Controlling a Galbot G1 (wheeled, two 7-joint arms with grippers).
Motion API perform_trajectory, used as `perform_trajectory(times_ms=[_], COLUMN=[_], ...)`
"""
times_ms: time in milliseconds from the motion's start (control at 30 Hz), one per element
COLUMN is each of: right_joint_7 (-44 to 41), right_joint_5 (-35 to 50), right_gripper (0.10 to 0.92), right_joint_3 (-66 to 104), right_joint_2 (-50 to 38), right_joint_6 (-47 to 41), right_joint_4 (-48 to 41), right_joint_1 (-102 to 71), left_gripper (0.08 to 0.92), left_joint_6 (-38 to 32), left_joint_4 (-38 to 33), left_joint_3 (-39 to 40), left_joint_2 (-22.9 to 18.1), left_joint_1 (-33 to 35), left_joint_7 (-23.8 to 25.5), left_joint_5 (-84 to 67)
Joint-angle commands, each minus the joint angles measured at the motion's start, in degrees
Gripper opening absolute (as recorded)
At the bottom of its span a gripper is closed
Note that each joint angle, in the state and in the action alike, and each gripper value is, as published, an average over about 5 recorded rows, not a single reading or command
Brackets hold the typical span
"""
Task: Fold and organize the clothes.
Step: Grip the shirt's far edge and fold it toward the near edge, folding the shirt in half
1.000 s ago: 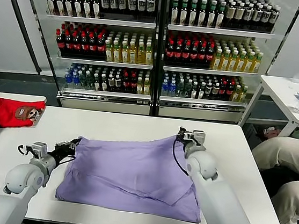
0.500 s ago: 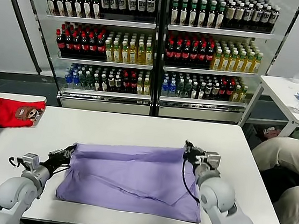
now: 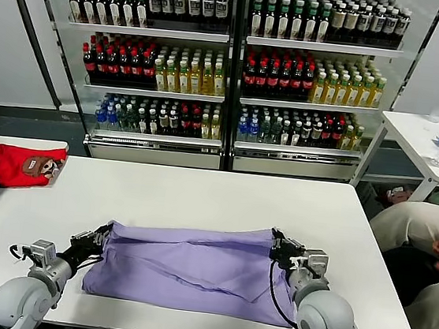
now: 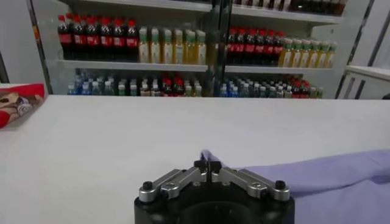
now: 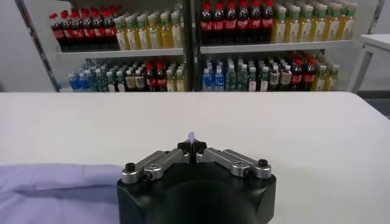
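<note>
Holding the T-shirt [image 3: 192, 266] by two corners, one in each hand. Left gripper [image 3: 98, 240] is clenched on the shirt's far-left corner, low over the tabletop [image 3: 200, 194]; in the left wrist view the jaws are pinched together w/ a nub of lavender cloth sticking up between them [image 4: 208, 165]. Right gripper [image 3: 280, 248] grasps the far-right corner the same way, a tiny tip of fabric poking out above the closed jaws in the right wrist view [image 5: 191, 146].

Shirt lies on the near half of the tabletop, between both arms, plain side up. The held edge runs taut-ish from one gripper to the other and sits above the part lying flat, so I judge this is mid-fold: far half being brought toward the near hem. Can't tell for sure if the held edge is already resting on the lower layer, prob. just above it.

Next move, as I see it: carry both corners evenly toward the near edge, keep the cloth stretched so no wrinkles, then soon let go both sides together, well short of the hem. Other clothes [image 3: 21, 164] sit well apart at far left.
</note>
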Motion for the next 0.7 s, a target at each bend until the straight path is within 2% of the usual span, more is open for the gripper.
perform_trajectory(times_ms=[33,467,567,700], right_joint_7=[-0.1,-0.6,-1.2,-2.2], right_joint_5=[-0.1,-0.8,-1.7,-2.8], right_gripper=[0.121,0.121,0.121,0.153], right_joint_3=[0.9,0.9,1.0,1.8], right_joint_2=[-0.6,-0.2,-0.1,-0.4], right_joint_6=[-0.1,-0.1,-0.4,-0.6], right_joint_4=[2.1,2.5,2.1,4.0], right_joint_1=[-2.9,-5.2,-5.8,-8.7], left_gripper=[0.085,0.085,0.085,0.094], left_joint_6=[0.1,4.7,6.9,4.4], left_joint_4=[-2.0,-4.8,-4.8,-3.7], left_joint_3=[-1.2,-3.5,-3.1,-2.7], left_joint_2=[0.5,2.3,2.2,1.8], left_joint_1=[2.2,5.7,6.2,5.6], left_joint_7=[0.0,1.2,-0.4,-3.7], left_joint_5=[0.2,1.0,5.8,7.4])
